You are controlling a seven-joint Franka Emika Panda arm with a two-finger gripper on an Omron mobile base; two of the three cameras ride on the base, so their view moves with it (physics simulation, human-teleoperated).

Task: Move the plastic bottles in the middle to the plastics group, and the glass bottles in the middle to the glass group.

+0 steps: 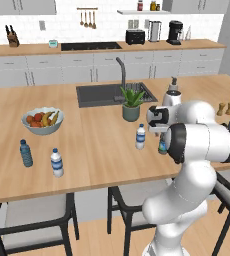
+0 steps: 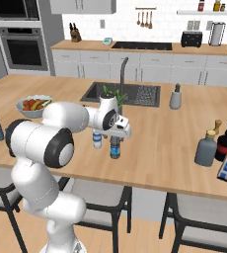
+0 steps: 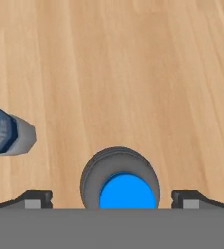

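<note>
Kitchen setting. A long wooden island counter (image 1: 87, 150) is spanning the foreground, with a dark sink (image 1: 104, 94) and a tall faucet (image 1: 121, 70) set into it. Dark-framed stools with grey seats (image 1: 34, 212) are standing along its near edge on a wooden floor (image 1: 102, 240). Behind, white drawer cabinets (image 1: 87, 70) are running under a wood-topped back counter (image 1: 37, 49), with a white tiled wall (image 1: 62, 25) rising above. A built-in oven (image 2: 24, 47) is sitting in a grey column at the left of the right base view.
</note>
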